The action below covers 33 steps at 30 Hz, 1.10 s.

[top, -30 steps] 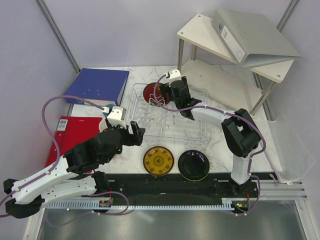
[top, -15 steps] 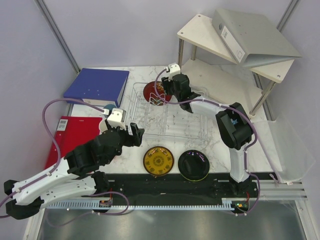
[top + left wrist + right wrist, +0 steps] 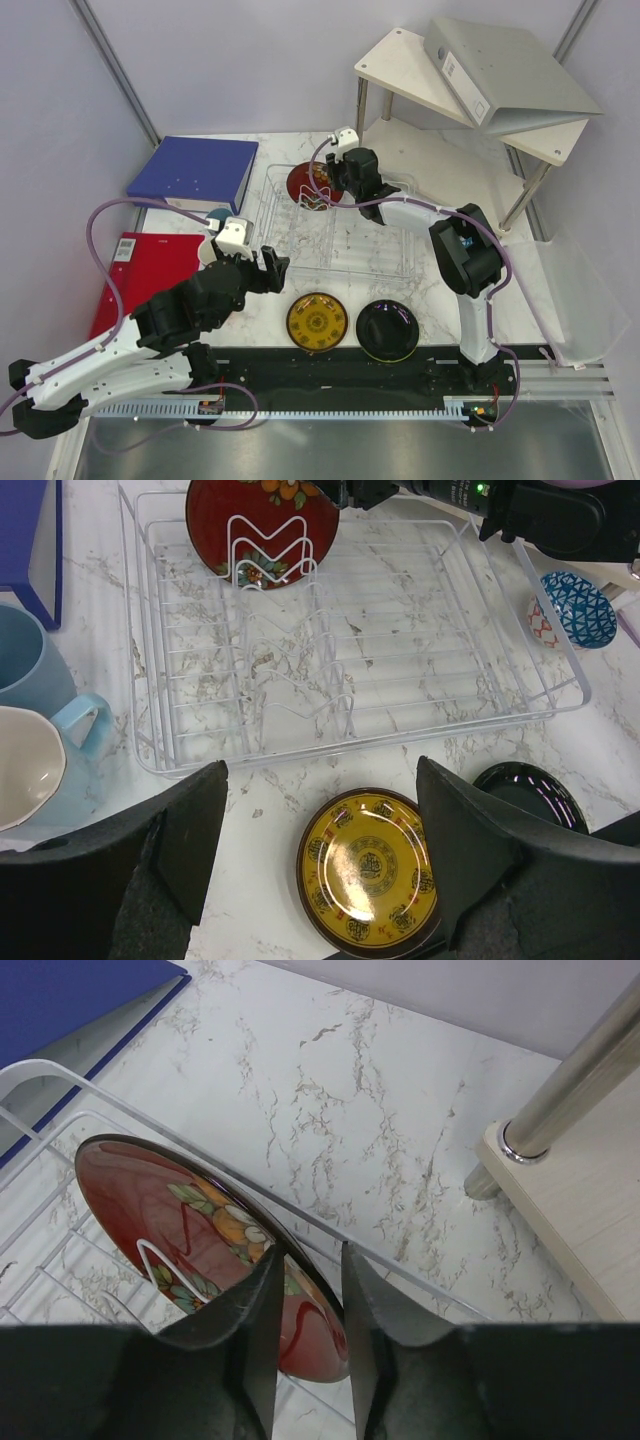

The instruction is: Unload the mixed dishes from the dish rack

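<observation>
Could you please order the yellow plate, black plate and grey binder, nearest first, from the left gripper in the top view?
1. yellow plate, just right of the left gripper.
2. black plate, farther right.
3. grey binder, far back right.

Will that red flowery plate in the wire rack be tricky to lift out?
The red plate looks glossy, so it may slip from the right gripper. It seems rigid and probably breakable. Standing on edge in the rack, it could roll or tip once freed.
</observation>
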{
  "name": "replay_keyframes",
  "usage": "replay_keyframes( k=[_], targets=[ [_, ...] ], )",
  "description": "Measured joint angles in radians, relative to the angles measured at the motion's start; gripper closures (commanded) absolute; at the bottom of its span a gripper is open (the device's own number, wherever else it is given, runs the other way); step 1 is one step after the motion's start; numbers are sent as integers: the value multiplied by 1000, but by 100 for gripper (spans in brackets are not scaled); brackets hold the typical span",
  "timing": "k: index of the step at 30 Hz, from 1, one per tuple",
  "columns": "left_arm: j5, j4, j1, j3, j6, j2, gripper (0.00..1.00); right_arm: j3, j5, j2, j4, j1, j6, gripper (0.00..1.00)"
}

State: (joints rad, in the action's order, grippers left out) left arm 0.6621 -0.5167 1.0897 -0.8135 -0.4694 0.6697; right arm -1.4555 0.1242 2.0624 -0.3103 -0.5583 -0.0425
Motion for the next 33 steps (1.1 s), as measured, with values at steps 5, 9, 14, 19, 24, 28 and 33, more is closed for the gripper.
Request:
replay_keyframes(
  k=[5, 9, 14, 19, 24, 28, 33],
  targets=[
    [0, 3, 0, 3, 0, 0, 18, 0, -11, 0, 1, 3, 10, 80],
    [0, 3, 0, 8, 0, -1, 18, 0, -13, -2, -3, 5, 10, 91],
    [0, 4, 0, 14, 0, -5, 19, 2, -12, -16, 21, 4, 11, 100],
    [-2, 4, 0, 21, -1, -16, 19, 12, -7, -45, 61, 5, 18, 100],
    [-8, 5, 0, 33, -1, -36, 19, 16, 6, -77, 89, 4, 26, 100],
    [-8, 8, 0, 35, -1, -38, 19, 16, 10, -109, 108, 5, 40, 100],
    [-8, 12, 0, 35, -1, -32, 19, 16, 24, -153, 121, 5, 57, 100]
  ],
)
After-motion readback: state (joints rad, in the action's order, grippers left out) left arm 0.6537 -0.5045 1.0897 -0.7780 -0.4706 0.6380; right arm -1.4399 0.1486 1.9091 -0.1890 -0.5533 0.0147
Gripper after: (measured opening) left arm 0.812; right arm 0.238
